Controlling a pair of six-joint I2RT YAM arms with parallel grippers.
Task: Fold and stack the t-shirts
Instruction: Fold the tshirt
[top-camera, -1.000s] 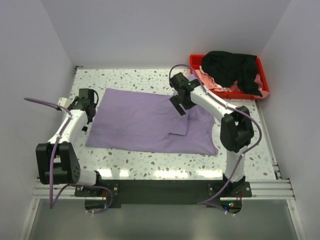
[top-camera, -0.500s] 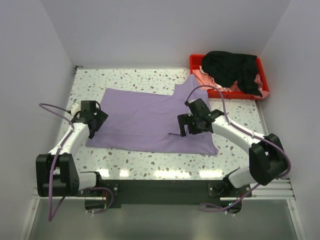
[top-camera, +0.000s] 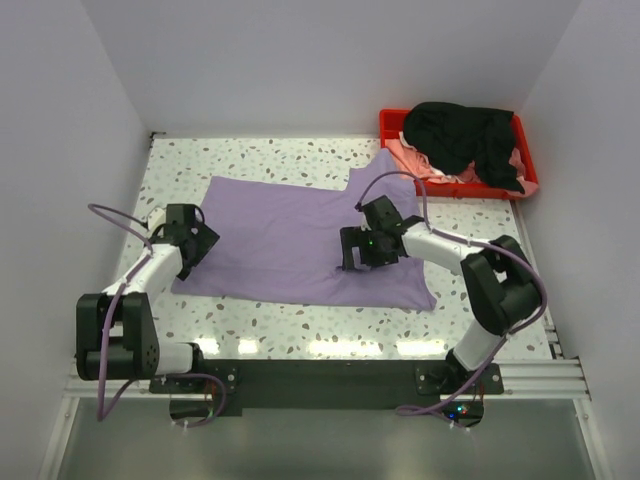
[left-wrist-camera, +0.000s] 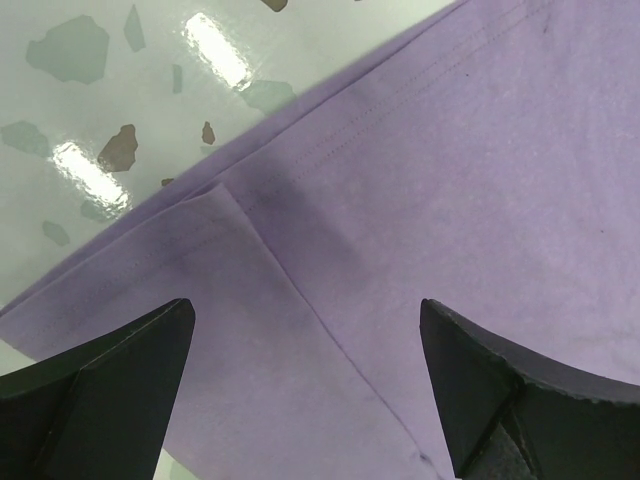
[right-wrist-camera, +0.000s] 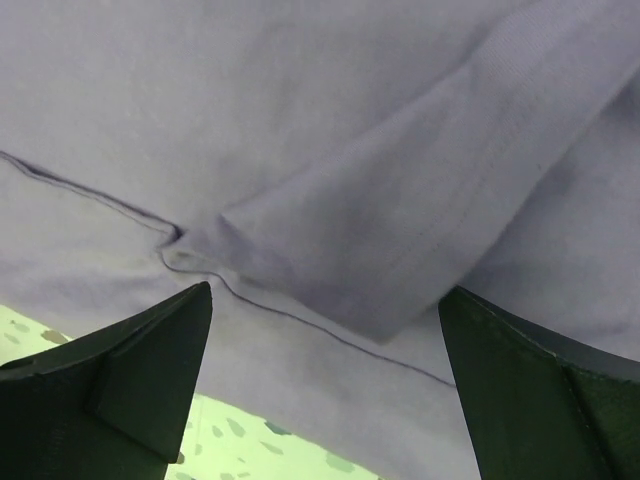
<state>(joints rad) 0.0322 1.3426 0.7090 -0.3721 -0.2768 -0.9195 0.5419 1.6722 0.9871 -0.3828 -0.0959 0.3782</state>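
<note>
A lavender t-shirt lies spread flat on the speckled table, one sleeve folded over its body. My left gripper hovers open over the shirt's left edge; its wrist view shows a seam of the lavender cloth between the wide jaws. Over the folded sleeve near the shirt's front right, my right gripper stands open with nothing held. A black t-shirt lies heaped on a pale pink t-shirt in the tray.
The red plastic tray sits at the table's back right corner. White walls close in the table on the left, back and right. Purple cables loop from both arms.
The right gripper has swung from the shirt's upper right down and left onto the folded sleeve. The left gripper has slid forward and slightly right along the shirt's left edge.
</note>
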